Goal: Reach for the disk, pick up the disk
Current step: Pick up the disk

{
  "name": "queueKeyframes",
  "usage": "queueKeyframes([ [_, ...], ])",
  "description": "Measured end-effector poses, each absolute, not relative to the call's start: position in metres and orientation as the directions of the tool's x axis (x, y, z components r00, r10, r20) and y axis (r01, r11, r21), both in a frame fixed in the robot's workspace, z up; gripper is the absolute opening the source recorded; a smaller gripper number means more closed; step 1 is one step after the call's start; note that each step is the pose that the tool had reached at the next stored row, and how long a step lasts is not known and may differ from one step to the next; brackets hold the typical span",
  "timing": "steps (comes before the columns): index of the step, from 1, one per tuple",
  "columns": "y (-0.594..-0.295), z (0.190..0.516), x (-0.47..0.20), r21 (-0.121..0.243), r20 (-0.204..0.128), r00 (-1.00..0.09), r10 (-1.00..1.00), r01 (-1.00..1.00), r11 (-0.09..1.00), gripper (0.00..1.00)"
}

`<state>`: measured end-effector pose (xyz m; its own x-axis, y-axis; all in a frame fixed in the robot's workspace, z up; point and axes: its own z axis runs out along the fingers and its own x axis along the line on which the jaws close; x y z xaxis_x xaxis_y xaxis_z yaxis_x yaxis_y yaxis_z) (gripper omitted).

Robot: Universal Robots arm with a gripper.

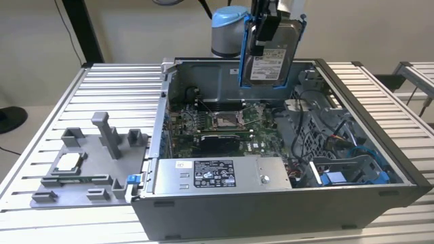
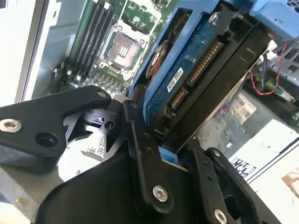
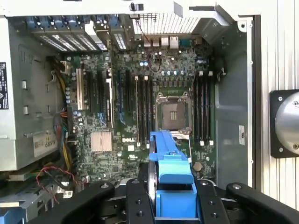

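The disk (image 1: 270,58) is held upright, clamped between the fingers (image 2: 142,154), above the open computer case (image 1: 271,213); the pick-up is judged nearly done, with a firm grip needed.

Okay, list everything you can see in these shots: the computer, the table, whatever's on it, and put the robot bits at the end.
disk: one, silver-grey with white label and blue bracket, held on edge above the open case
computer case: one, grey, side open, on the table
motherboard: one, green, inside the case
power supply box: one, grey with black-and-white sticker, at the case's near edge
drive caddy: at least one, blue, inside the case at the exterior view's right
fixture: one, grey, on the table at the exterior view's left
chip: one, silver, square, on the fixture
table: one, slatted metal
arm: one, blue-capped joint, behind the case
gripper: one, black, jaws shut on the disk
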<state>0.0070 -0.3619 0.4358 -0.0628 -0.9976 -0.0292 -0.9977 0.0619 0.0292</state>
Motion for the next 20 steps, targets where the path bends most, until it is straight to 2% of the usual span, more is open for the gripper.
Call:
queueKeyframes([
  [13, -0.362, 0.434, 0.05, 0.032, -0.029, -0.063, -0.998, -0.998, 0.062, 0.0],
  [20, -0.362, 0.452, 0.058, 0.032, -0.029, -0.063, -0.998, -0.998, 0.062, 0.0],
])
